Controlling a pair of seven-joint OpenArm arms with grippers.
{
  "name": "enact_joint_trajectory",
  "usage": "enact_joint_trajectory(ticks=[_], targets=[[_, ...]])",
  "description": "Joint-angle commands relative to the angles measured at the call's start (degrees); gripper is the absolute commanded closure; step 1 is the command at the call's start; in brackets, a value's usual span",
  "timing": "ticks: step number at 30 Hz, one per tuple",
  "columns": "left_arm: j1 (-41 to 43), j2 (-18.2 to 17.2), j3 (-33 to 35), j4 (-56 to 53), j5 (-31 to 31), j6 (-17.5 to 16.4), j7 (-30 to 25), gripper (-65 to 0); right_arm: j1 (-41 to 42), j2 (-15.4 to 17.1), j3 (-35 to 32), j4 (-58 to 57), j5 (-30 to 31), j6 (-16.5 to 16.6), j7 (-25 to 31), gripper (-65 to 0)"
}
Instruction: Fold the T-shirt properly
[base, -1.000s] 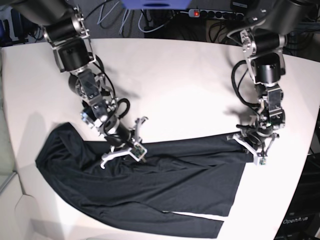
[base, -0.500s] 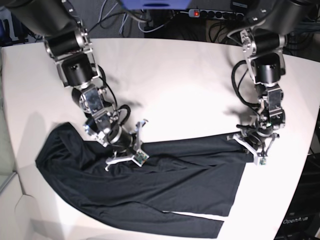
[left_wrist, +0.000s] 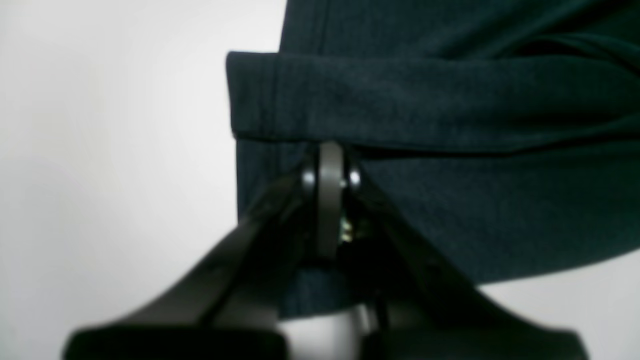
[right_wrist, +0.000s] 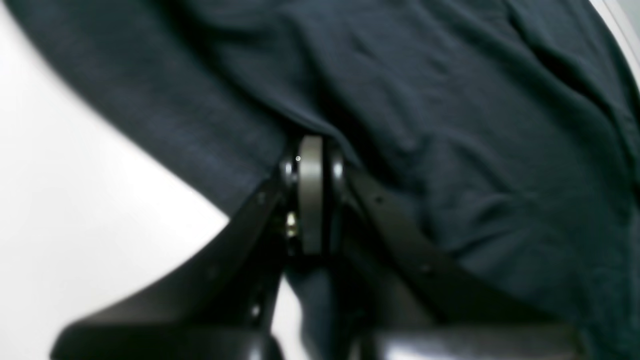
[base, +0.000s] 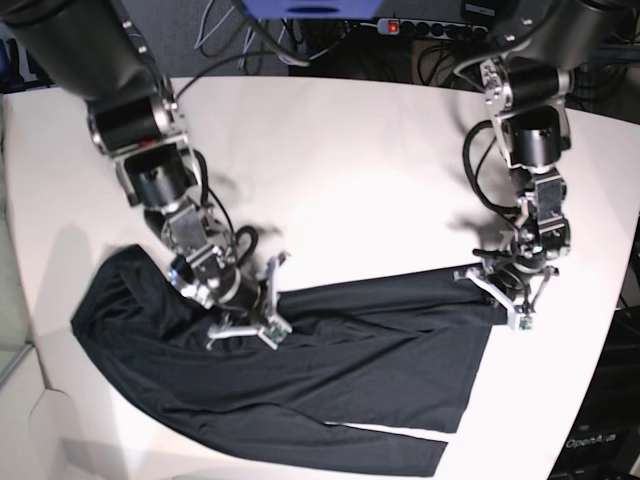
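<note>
The black T-shirt (base: 350, 370) lies spread flat across the front of the white table (base: 350, 160). My left gripper (base: 507, 300) sits at the shirt's right end. In the left wrist view it (left_wrist: 330, 160) is shut on the shirt (left_wrist: 450, 100) just below a folded hem band. My right gripper (base: 247, 322) rests on the shirt's upper edge, left of centre. In the right wrist view it (right_wrist: 310, 150) is shut, with the fabric (right_wrist: 450, 110) bunching at its tip.
Cables and a power strip (base: 420, 28) lie behind the table's far edge. The table's right edge runs close to the left arm (base: 530, 150). A dark box (base: 610, 430) stands off the table at the bottom right.
My right arm has moved down, and its gripper has come lower onto the shirt's upper edge. My left arm and the shirt's right end have not moved.
</note>
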Motion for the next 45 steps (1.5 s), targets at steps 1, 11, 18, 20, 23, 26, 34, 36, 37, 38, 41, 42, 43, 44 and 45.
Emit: enact_joint_trajectory(ticks=[1, 11, 18, 20, 23, 26, 34, 36, 37, 38, 41, 42, 43, 44, 45], targets=[[-0.3, -0.6, -0.1, -0.1, 1.6, 0.8, 3.1, 0.0, 2.9, 0.2, 0.2, -0.9, 0.2, -4.8, 3.1, 0.0], [0.5, -0.7, -0.1, 0.0, 1.6, 0.8, 3.3, 0.0, 6.0, 3.9, 0.1, -2.4, 0.1, -31.0, 9.6, 0.0], [1.0, -0.7, -0.1, 0.0, 1.6, 0.8, 3.1, 0.0, -4.8, 6.7, 0.3, 13.6, 0.1, -19.6, 3.7, 0.0], [1.4, -0.7, -0.1, 0.2, 1.6, 0.8, 3.0, 0.0, -9.4, 7.6, 0.3, 21.8, 0.1, -16.0, 2.6, 0.0], [1.4, -0.7, -0.1, 0.1, 1.6, 0.8, 3.0, 0.0, -14.4, 7.9, 0.2, 31.8, 0.1, -11.5, 0.8, 0.0], [1.4, -0.7, -0.1, 0.1, 1.6, 0.8, 3.0, 0.0, -16.5, 7.7, 0.2, 35.8, 0.1, -8.7, -1.6, 0.0], [1.4, -0.7, -0.1, 0.1, 1.6, 0.8, 3.0, 0.0, -16.3, 7.6, 0.2, 31.3, 0.1, -2.4, -1.8, 0.0], [1.4, -0.7, -0.1, 0.1, 1.6, 0.8, 3.0, 0.0, -15.4, 7.6, 0.1, 29.2, 0.1, -2.3, -1.5, 0.0], [1.5, -0.7, -0.1, 0.1, 1.6, 0.8, 3.0, 0.0, -14.9, 7.6, 0.1, 28.3, 0.1, -2.3, -1.6, 0.0], [1.5, -0.7, -0.1, 0.1, 1.6, 0.8, 3.0, 0.0, -14.7, 7.6, 0.1, 27.4, 0.1, -2.3, -1.4, 0.0], [1.5, -0.7, -0.1, 0.1, 1.6, 0.8, 3.0, 0.0, -13.2, 7.1, 0.1, 24.7, 0.1, -2.3, -1.3, 0.0], [1.5, -0.7, -0.1, 0.1, 1.6, 0.8, 3.0, 0.0, -12.7, 6.9, 0.1, 23.9, 0.1, -2.3, -1.3, 0.0], [1.5, -0.7, -0.1, 0.1, 1.6, 0.8, 3.0, 0.0, -12.2, 6.9, 0.1, 23.1, 0.1, -2.3, -1.3, 0.0], [1.5, -0.7, -0.1, 0.1, 1.6, 0.8, 3.0, 0.0, -11.8, 6.8, 0.1, 22.1, 0.1, -2.3, -1.2, 0.0], [1.5, -0.7, -0.1, 0.1, 1.6, 0.8, 3.0, 0.0, -11.2, 6.8, 0.1, 21.2, 0.1, -2.3, -1.2, 0.0]])
